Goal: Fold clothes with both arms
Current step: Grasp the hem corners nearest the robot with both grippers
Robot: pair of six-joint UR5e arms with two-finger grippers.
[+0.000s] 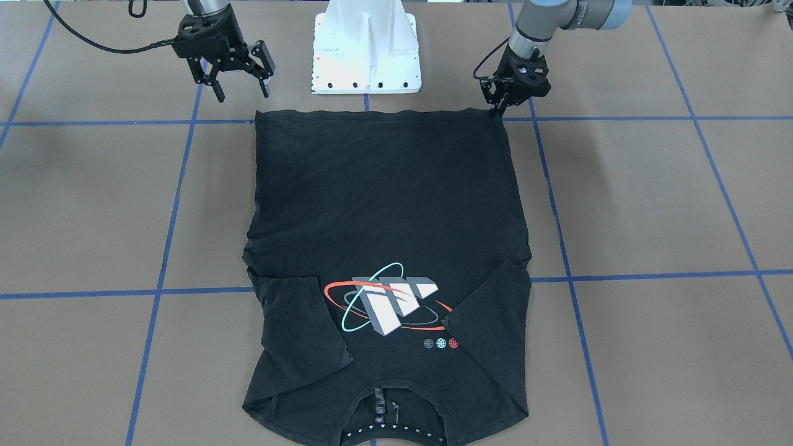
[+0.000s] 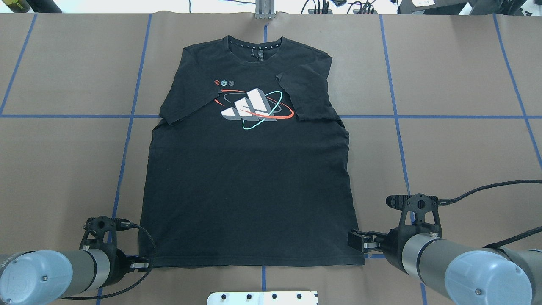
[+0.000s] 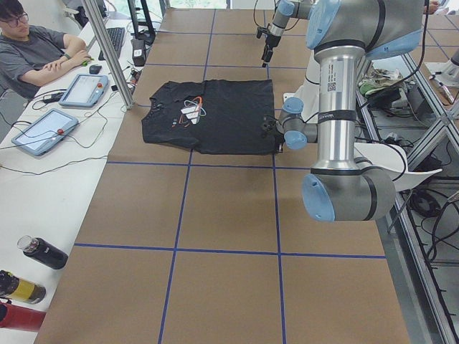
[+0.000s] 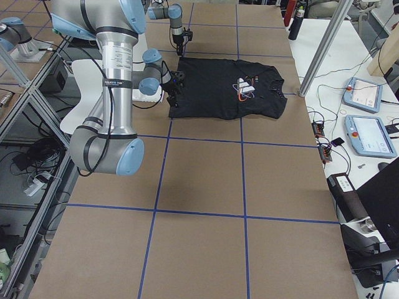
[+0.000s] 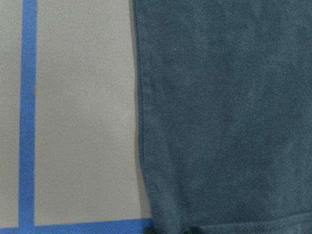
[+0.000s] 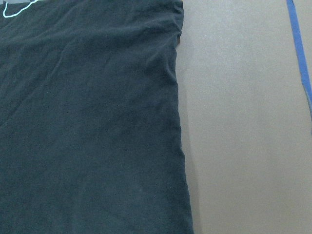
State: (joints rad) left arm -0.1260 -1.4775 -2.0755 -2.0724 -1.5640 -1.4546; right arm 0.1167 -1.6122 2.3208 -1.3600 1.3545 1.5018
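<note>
The black T-shirt [image 1: 384, 198] [image 2: 250, 178] lies flat on the brown table, logo side up, with both sleeves folded in over the chest and the collar at the far edge from the robot. My left gripper [image 1: 499, 110] [image 2: 142, 265] is down at the hem corner on its side, its fingers still partly open, closing on the cloth. In the left wrist view the shirt [image 5: 224, 117] and its side edge show from very close. My right gripper [image 1: 243, 93] [image 2: 358, 241] hangs open just outside the other hem corner, holding nothing. The right wrist view looks down on the shirt's [image 6: 87, 122] side edge.
The white base pedestal [image 1: 367, 49] stands just behind the hem. Blue tape lines [image 2: 127, 140] cross the tabletop. A person [image 3: 36, 50] sits at a side bench with tablets [image 3: 43, 129] and bottles [image 3: 43, 252]. A metal post [image 3: 111, 54] rises near the collar end.
</note>
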